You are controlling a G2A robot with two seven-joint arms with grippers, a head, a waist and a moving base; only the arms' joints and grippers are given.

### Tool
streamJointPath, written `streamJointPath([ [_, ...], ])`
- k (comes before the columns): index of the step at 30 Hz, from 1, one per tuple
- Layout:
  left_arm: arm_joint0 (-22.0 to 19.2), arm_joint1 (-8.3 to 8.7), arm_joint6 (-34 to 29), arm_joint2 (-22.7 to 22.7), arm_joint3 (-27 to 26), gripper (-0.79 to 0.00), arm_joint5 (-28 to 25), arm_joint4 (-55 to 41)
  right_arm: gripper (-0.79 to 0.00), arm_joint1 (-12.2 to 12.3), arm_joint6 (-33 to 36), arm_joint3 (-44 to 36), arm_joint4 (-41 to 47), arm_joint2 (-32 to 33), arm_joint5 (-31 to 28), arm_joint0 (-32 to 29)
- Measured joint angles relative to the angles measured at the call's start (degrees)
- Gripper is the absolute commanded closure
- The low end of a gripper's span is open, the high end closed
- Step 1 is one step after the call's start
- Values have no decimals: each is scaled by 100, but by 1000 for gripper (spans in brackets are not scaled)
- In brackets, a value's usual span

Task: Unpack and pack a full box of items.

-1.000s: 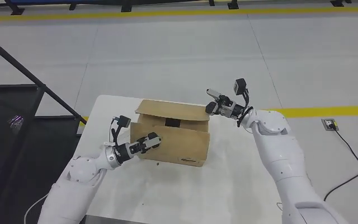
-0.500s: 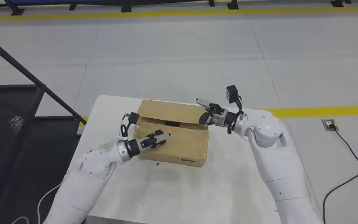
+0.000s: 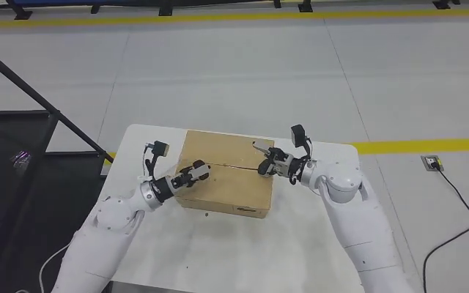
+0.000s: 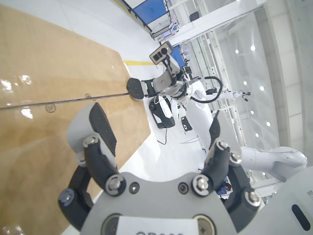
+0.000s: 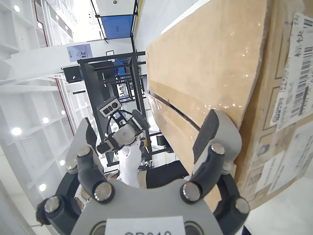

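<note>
A brown cardboard box (image 3: pixel 227 176) stands in the middle of the white table (image 3: pixel 308 242), its two top flaps folded flat and meeting at a seam. My left gripper (image 3: pixel 192 173) is open over the box's left end, one finger above the lid (image 4: pixel 49 62). At the right end of the seam my right gripper (image 3: pixel 264 157) is open too, with one finger (image 5: pixel 210 128) against the box's top edge (image 5: pixel 207 62). Neither holds anything. What is inside the box is hidden.
A printed label (image 5: pixel 293 94) covers the box's right side. A black metal frame (image 3: pixel 44 124) stands off the table's left edge. Bare table lies in front of the box and to its right. A yellow floor line (image 3: pixel 410 145) runs behind.
The box's flaps stood open a second ago and now lie shut. The right gripper came inward and down onto the top from above the far right corner.
</note>
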Motion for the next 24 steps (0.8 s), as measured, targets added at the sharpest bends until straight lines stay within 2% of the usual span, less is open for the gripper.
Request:
streamJointPath([
  [9, 1087, 262, 285, -1549, -782, -785, -102, -439, -785, -2, -35, -3, 10, -34, -94, -30],
  [20, 1073, 259, 289, -1506, -750, -785, -96, -443, -785, -2, -35, -3, 10, -34, -94, -30],
  [24, 1385, 215, 1039, -1652, -616, -785, -147, -780, -785, -2, -35, -3, 10, -34, -94, -30],
])
